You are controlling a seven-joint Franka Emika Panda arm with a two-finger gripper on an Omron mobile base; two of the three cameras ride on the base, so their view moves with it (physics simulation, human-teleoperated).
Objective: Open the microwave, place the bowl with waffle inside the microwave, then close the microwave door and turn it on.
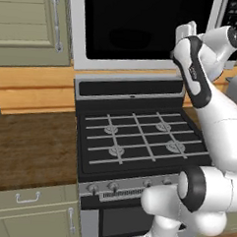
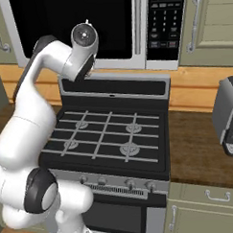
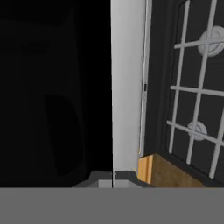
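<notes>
The gripper [image 3: 113,179] is recorded with its two dark fingertips pressed together and nothing held between them; it is raised in front of the microwave door [image 1: 145,28], close to the door's black glass. In the hand view the glass is seen just beyond the fingertips to one side, the door's silver frame runs straight ahead of them, and the gas stove [image 3: 192,92] with its grey grates lies to the other side, past a corner of wooden counter [image 3: 153,170]. In the right base view the wrist is held against the lower part of the door window, with the vertical bar handle [image 2: 138,24] off to the gripper's right and the black button panel [image 2: 164,22] further right again, well apart from the fingers. The microwave [image 2: 85,24] is catalogued as shut: the door lies flush in its frame. The bowl with waffle cannot be made out inside or outside the oven; the glass is too dark to tell. A grey appliance [image 2: 229,116] stands on the counter far to the gripper's right. Task standing, as judged: either nothing has been started, or the loading and closing are complete and the button press remains; the frames do not settle which. The panel is judged untouched at this moment.
</notes>
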